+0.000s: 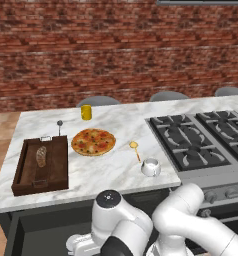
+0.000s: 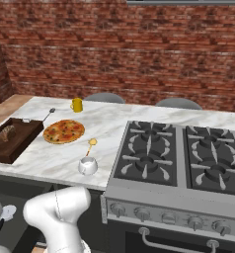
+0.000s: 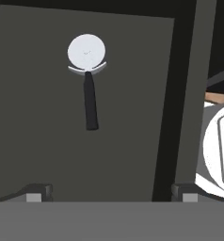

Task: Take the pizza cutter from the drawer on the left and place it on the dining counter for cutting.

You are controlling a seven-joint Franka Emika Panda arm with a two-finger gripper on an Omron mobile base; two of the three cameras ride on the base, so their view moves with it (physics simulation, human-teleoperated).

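Lying flat on the dark floor of the open drawer, pizza cutter, gripper fully open and empty above it, marble dining counter over the drawer, brick wall behind.

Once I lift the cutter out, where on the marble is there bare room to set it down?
On the dining counter, the front strip between the wooden tray and the white cup, below the pizza, is bare. So is the stretch behind the pizza, right of the yellow mug. It is crowded around the spatula and cup, beside the cooktop.
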